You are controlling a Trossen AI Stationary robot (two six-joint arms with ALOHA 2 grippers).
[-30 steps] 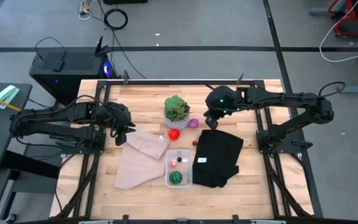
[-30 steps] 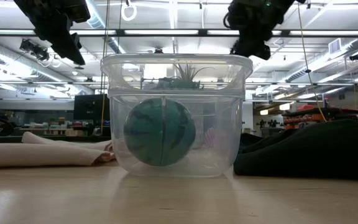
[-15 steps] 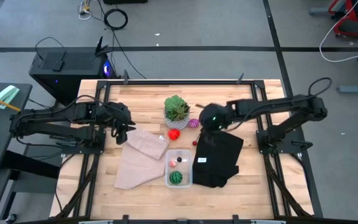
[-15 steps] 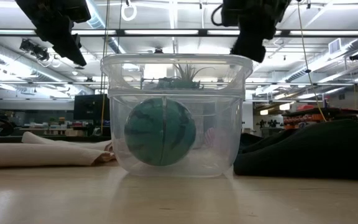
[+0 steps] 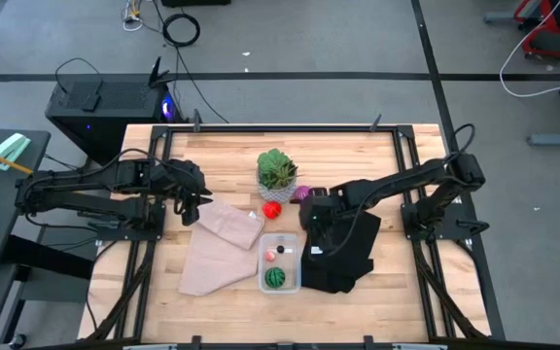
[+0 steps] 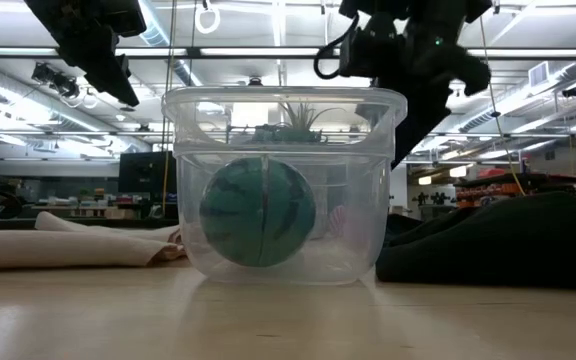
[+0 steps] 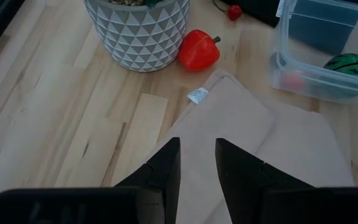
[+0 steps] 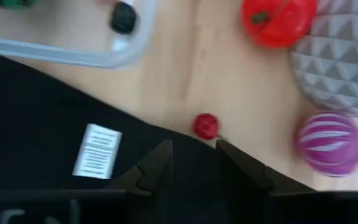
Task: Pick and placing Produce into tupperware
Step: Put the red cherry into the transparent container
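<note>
The clear tupperware (image 5: pixel 280 263) stands on the table near its front edge, and inside lie a dark green striped ball (image 6: pixel 258 212), a pink-red piece (image 5: pixel 270 256) and a small dark piece (image 8: pixel 123 17). On the bare wood lie a red piece (image 5: pixel 272 209), a magenta striped ball (image 8: pixel 329 143) and a tiny red piece (image 8: pixel 206 126). My right gripper (image 8: pixel 194 163) hangs open over the black cloth's edge, just short of the tiny red piece and pointing steeply down. My left gripper (image 7: pixel 197 162) hovers open above the tan cloth (image 7: pixel 253 149).
A spiky green plant in a white patterned pot (image 5: pixel 276 173) stands just beyond the loose fruits. The black cloth (image 5: pixel 343 248) lies right of the tupperware, the tan cloth (image 5: pixel 217 243) left of it. Bare wood shows along the table's far edge.
My right gripper has swung from beside the plant toward the table's near edge and a little left. It has come down over the black cloth's edge by the tiny red piece and rolled about its own axis on the way. Nothing on the table has moved.
</note>
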